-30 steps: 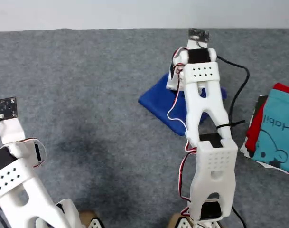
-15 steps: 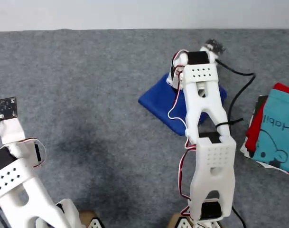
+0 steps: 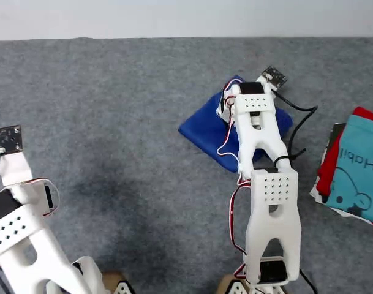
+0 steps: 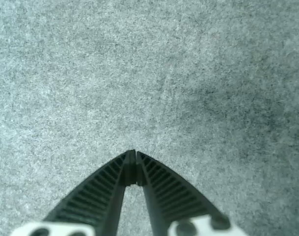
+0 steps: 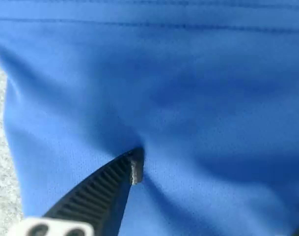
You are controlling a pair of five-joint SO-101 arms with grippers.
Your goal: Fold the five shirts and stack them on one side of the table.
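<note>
A blue shirt [image 3: 206, 130] lies folded on the grey table [image 3: 113, 110], right of the middle. The right arm stretches over it, and my right gripper [image 3: 238, 98] is down on the cloth. In the right wrist view the blue shirt [image 5: 198, 98] is very close. One black fingertip [image 5: 134, 167] presses a dimple into it and the jaws stand wide apart, so the gripper is open. A stack of folded shirts [image 3: 351, 168], teal on top of red, sits at the right edge. My left gripper [image 4: 135, 162] is shut over bare table at the near left.
The left arm [image 3: 21, 226] rests at the near left corner. A black cable [image 3: 305, 122] loops from the right arm toward the shirt stack. Open grey tabletop spans the middle and the far left.
The right arm came down onto the blue shirt and its wrist turned. A bulge of blue cloth has risen at the shirt's far edge. The left arm stayed still.
</note>
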